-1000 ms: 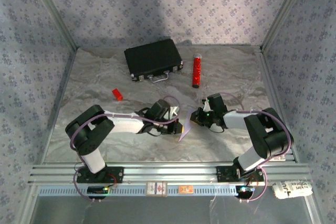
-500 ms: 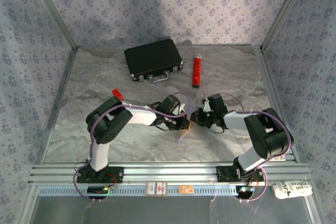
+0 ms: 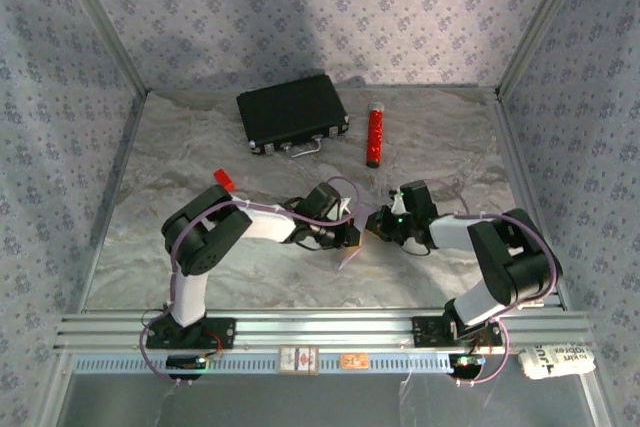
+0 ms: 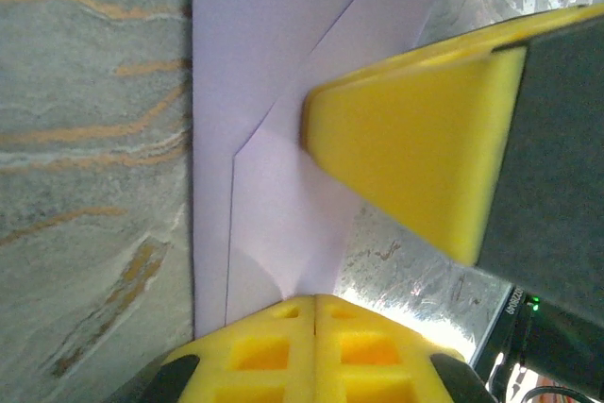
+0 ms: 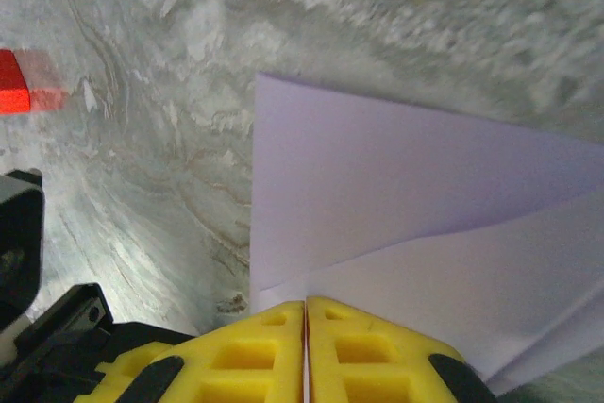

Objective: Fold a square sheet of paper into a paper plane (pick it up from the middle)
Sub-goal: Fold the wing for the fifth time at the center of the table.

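The square sheet of paper [image 3: 349,253] is pale lilac, folded with creases, and lies flat at mid-table between the two grippers. My left gripper [image 3: 352,235] is shut, with the sheet [image 4: 274,63] drawn into its yellow tips [image 4: 316,301]. My right gripper [image 3: 376,226] is slightly open, and the sheet [image 5: 396,195] runs into the slit between its tips [image 5: 305,307]. One right finger [image 4: 406,158] lies over the fold. The two grippers almost touch. A paper plane is being made from the sheet.
A black case [image 3: 292,112] lies at the back. A red cylinder [image 3: 375,135] stands to the right of it. A small red block [image 3: 223,180] sits just behind the left arm, also seen as the red block [image 5: 13,84]. Patterned walls enclose the table.
My left arm has swung right, bringing its shut gripper close to the right gripper. The lilac strip looks shorter. The right gripper has barely shifted.
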